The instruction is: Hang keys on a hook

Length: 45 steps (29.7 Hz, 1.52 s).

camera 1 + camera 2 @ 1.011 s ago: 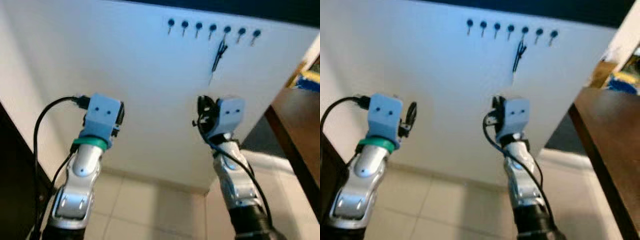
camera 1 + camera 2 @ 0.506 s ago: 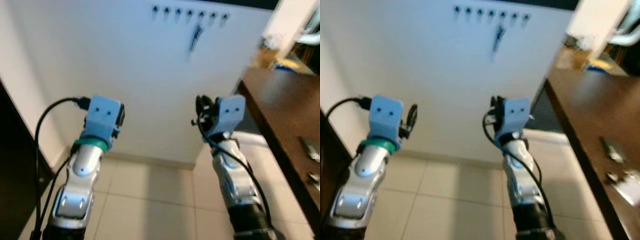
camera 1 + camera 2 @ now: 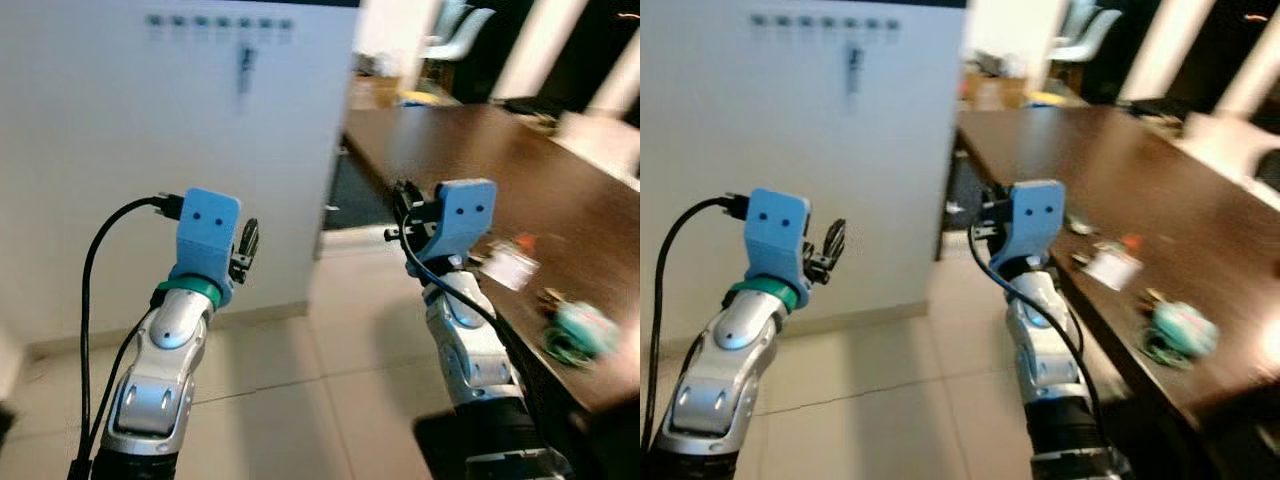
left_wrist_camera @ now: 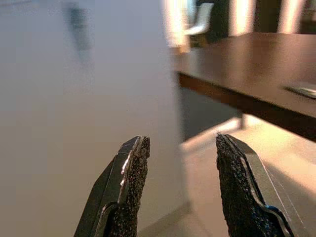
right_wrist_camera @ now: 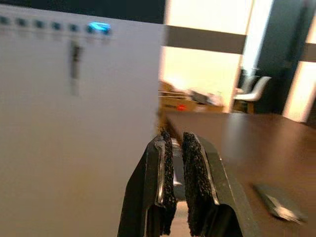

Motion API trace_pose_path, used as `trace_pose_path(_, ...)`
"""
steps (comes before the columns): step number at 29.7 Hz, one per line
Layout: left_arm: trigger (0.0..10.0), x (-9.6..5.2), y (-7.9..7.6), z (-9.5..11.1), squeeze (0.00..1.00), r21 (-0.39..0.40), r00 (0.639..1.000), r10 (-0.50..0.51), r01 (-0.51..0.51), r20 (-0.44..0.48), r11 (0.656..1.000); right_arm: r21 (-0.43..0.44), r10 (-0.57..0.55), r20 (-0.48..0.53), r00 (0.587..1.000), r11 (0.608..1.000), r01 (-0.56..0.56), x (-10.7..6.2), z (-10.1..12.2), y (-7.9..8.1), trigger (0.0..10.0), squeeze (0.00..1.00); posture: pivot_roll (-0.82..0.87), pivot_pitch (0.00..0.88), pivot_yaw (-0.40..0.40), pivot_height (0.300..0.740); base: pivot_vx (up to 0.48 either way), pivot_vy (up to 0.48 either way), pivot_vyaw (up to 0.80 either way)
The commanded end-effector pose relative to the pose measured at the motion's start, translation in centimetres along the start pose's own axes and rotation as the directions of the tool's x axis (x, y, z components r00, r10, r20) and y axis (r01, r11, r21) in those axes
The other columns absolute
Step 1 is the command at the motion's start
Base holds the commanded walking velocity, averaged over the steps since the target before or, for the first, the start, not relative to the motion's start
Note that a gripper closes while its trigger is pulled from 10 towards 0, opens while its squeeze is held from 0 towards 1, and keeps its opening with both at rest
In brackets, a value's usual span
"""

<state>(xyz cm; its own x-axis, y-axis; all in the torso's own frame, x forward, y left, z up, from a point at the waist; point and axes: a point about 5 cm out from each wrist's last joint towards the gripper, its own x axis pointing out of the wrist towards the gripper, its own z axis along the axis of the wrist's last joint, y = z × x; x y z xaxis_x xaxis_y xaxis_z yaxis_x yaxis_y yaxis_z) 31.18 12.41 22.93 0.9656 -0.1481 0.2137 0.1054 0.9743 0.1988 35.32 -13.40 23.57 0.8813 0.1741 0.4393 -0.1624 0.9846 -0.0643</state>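
A row of hooks [image 3: 215,21] runs along the top of the white panel [image 3: 150,180], and a slim dark thing [image 3: 243,70] hangs from one of them; it is too blurred to say whether it is a set of keys. On the dark wooden table [image 3: 470,150], near its front edge, lie a white tag [image 3: 512,270] and a teal lump [image 3: 583,328] touching a green loop [image 3: 560,348]. This may be a key bunch on a fob, but the blur leaves that a guess. The left gripper [image 4: 180,143] is raised before the panel with its fingers set well apart and nothing between them. The right gripper [image 5: 176,136] is raised beside the table's end, its textured pads drawn almost together with only a thin slit between, and I see nothing held there. If the teal bundle is the keys, I judge it light, loose and jangly: the metal parts would be hard and slick and would swing freely. The surest hold is then across the ring or the fob, pinched flat between the pads, leaving the loop clear to slip over a hook. Lying low on the tabletop, it would need the fingers opened and brought down close to the surface.
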Motion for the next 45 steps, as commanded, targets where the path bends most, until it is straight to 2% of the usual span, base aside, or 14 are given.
trace_pose_path(1, 10.0, -0.1, 0.1, 0.3, 0.0, 0.011, 1.0, -0.004, 0.004, 0.02, 1.0, -0.009, 0.023, -0.008, 1.0, 1.0, -0.023, 0.1, -0.1, 0.3, 10.0, 0.0, 0.07, 0.063, 0.024, 0.74, 0.0, 0.0, -0.8)
trace_pose_path(12, 10.0, 0.0, 0.4, 1.0, 0.0, 0.037, 0.999, 0.003, -0.004, 0.044, 0.999, 0.004, 0.012, -0.019, 1.0, 1.0, -0.012, 0.0, -0.2, 0.2, 10.0, 0.0, 0.07, 0.066, 0.029, 0.74, 0.0, 0.0, -0.8)
trace_pose_path(21, 10.0, -0.1, -0.1, 0.7, 0.0, -0.015, 0.998, -0.06, 0.06, 0.021, 0.998, 0.009, 0.012, -0.025, 1.0, 1.0, -0.011, -0.1, -0.4, 0.2, 10.0, 0.0, 0.07, 0.069, 0.032, 0.74, 0.0, 0.0, -0.8)
trace_pose_path(22, 10.0, -0.5, -0.7, 0.5, 0.0, 0.025, 0.989, -0.15, 0.15, 0.012, 0.988, 0.008, 0.012, -0.026, 1.0, 1.0, -0.012, -0.1, -0.4, 0.2, 10.0, 0.0, 0.07, 0.068, 0.032, 0.74, 0.0, 0.0, -0.8)
trace_pose_path(23, 10.0, -1.1, -1.3, 0.2, 0.0, 0.088, 0.97, -0.243, 0.242, 0.005, 0.966, 0.006, 0.013, -0.026, 1.0, 1.0, -0.013, -0.1, -0.4, 0.1, 10.0, 0.0, 0.07, 0.067, 0.031, 0.74, 0.0, 0.0, -0.8)
trace_pose_path(25, 10.0, -2.1, -2.4, -0.3, 0.0, 0.158, 0.924, -0.382, 0.38, -0.019, 0.911, 0.001, 0.013, -0.027, 1.0, 1.0, -0.013, 0.0, -0.5, 0.0, 10.0, 0.0, 0.07, 0.067, 0.031, 0.74, 0.0, 0.0, -0.8)
trace_pose_path(28, 10.0, -2.8, -2.9, -0.3, 0.0, 0.176, 0.892, -0.452, 0.447, -0.017, 0.877, -0.011, 0.01, -0.025, 1.0, 1.0, -0.01, 0.1, -0.4, -0.4, 10.0, 0.0, 0.07, 0.063, 0.03, 0.74, 0.0, 0.0, -0.8)
trace_pose_path(30, 10.0, -2.8, -2.9, -0.3, 0.0, 0.176, 0.892, -0.452, 0.447, -0.017, 0.877, -0.011, 0.01, -0.025, 1.0, 1.0, -0.01, 0.1, -0.4, -0.4, 10.0, 0.0, 0.07, 0.063, 0.03, 0.74, 0.0, 0.0, -0.8)
trace_pose_path(32, 10.0, -2.7, -3.1, -0.4, 0.0, 0.238, 0.892, -0.451, 0.444, -0.027, 0.864, -0.028, -0.003, -0.021, 1.0, 1.0, 0.003, 0.3, -0.2, -1.1, 10.0, 0.0, 0.08, 0.059, 0.031, 0.74, 0.0, 0.0, -0.8)
trace_pose_path(36, 10.0, -2.7, -3.4, -0.7, 0.0, 0.276, 0.892, -0.45, 0.445, -0.047, 0.852, -0.042, -0.018, -0.017, 1.0, 0.999, 0.017, 0.6, -0.1, -1.7, 10.0, 0.0, 0.08, 0.055, 0.034, 0.74, 0.0, 0.0, -0.8)
trace_pose_path(41, 10.0, -2.7, -3.9, -1.4, 0.0, 0.283, 0.896, -0.436, 0.44, -0.083, 0.852, -0.055, -0.03, -0.008, 1.0, 0.998, 0.03, 0.8, 0.1, -2.1, 10.0, 0.0, 0.08, 0.05, 0.043, 0.74, 0.0, 0.0, -0.8)
trace_pose_path(45, 10.0, -2.4, -3.4, -1.8, 0.0, 0.289, 0.91, -0.399, 0.414, -0.11, 0.863, -0.057, -0.03, -0.007, 1.0, 0.998, 0.029, 0.7, 0.1, -2.0, 10.0, 0.0, 0.08, 0.048, 0.049, 0.74, 0.0, 0.0, -0.8)
